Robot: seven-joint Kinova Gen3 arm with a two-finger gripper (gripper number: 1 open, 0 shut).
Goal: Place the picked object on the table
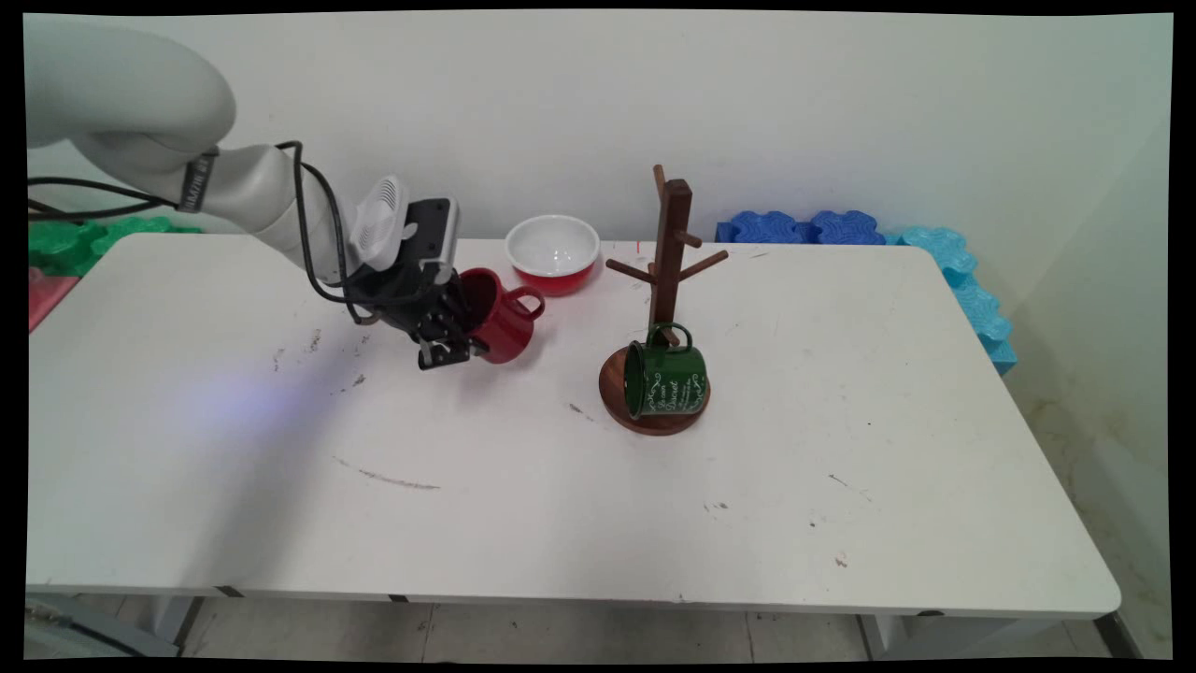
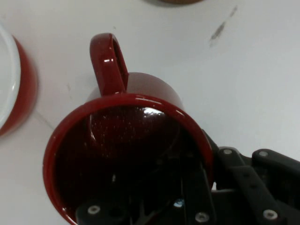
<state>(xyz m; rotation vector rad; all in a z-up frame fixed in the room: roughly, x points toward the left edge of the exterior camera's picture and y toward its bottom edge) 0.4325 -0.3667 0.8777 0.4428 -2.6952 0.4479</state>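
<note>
My gripper (image 1: 456, 329) is shut on the rim of a dark red mug (image 1: 505, 322), left of the table's middle. The mug is tipped on its side, with its mouth toward the hand and its handle pointing up and to the right. In the hand view the red mug (image 2: 131, 140) fills the picture with its mouth facing the camera. One finger of the gripper (image 2: 206, 164) reaches inside it and the other lies outside the rim. I cannot tell whether the mug touches the table.
A wooden mug tree (image 1: 669, 252) stands right of the mug. A green mug (image 1: 665, 379) hangs by its handle from a low peg above the tree's round base (image 1: 654, 419). A red bowl with a white inside (image 1: 552, 250) (image 2: 11, 84) sits behind. Blue foam blocks (image 1: 804, 227) line the far right edge.
</note>
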